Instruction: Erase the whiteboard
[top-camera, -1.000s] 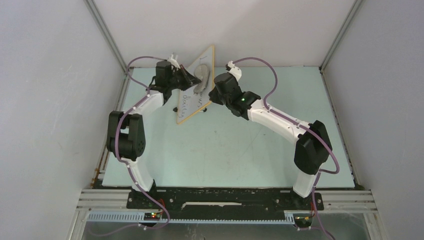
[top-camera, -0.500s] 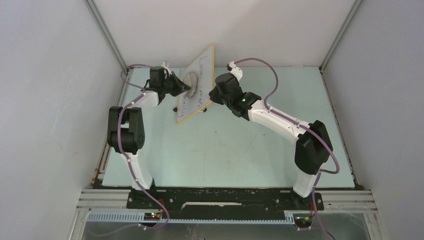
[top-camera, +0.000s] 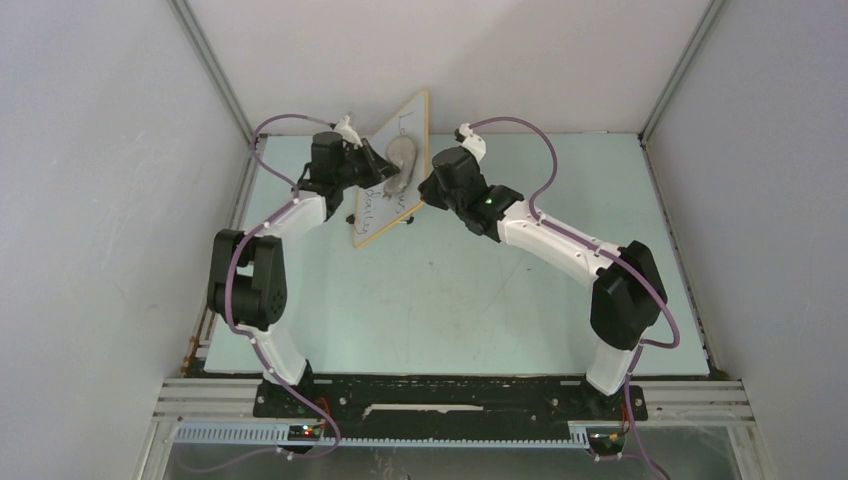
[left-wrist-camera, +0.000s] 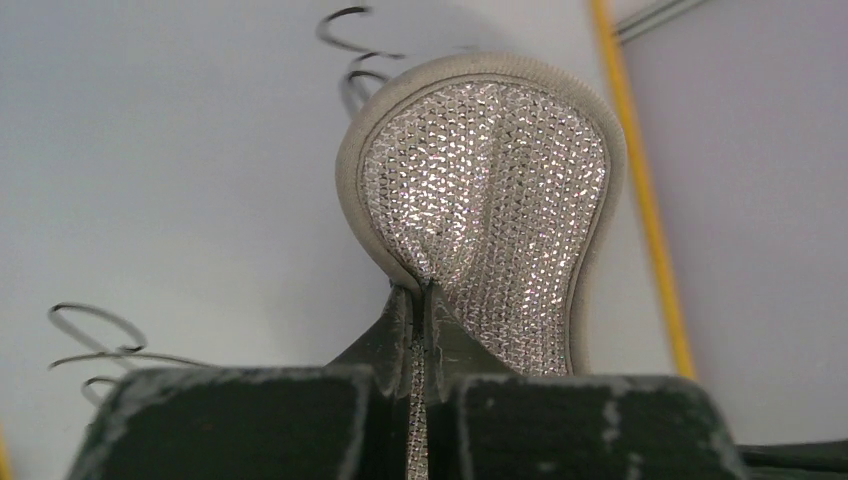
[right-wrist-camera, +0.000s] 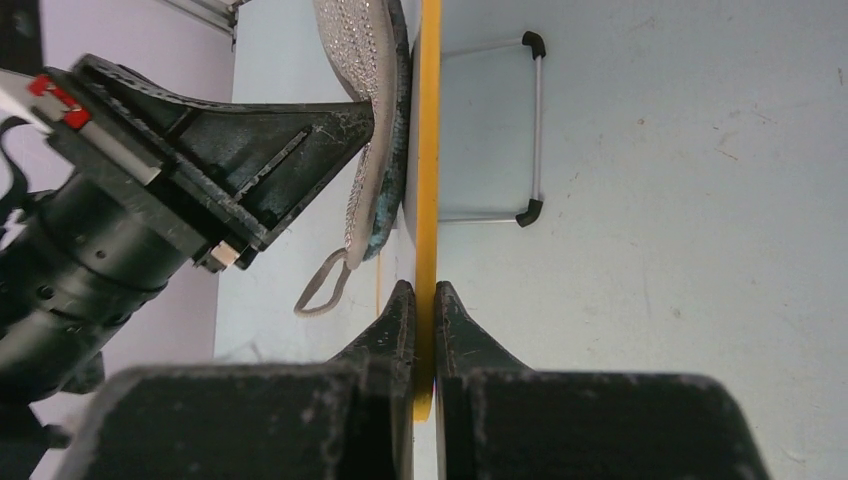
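Small rectangular whiteboard (top-camera: 374, 213) with a thin yellow-orange frame, upright on its long side at the far left of the pale green tabletop (top-camera: 480, 290), in the top view slanted from near-left to far-right. White writing face turned toward the left arm. Dark looping handwriting (left-wrist-camera: 95, 338) on that face, some of it near the lower edge and a few curls higher up. On the back, a thin grey wire leg (right-wrist-camera: 537, 125) with small black end caps, folded out over the table; contact of the caps with the surface not clear.

Against the writing face, about mid-height, an oval pad (left-wrist-camera: 490, 200) with a grey cloth rim and a glittering silver mesh back, its soft side flat on the board. Small grey loop (right-wrist-camera: 320, 285) hanging from the pad's lower end.

Left gripper (left-wrist-camera: 420, 300) behind the pad, black jaws together and pinching a fold of the mesh back. Right gripper (right-wrist-camera: 425, 295) on the opposite side, jaws clamped on the board's yellow-orange edge, one finger on each face.

Plain grey walls (top-camera: 100, 150) around the table.
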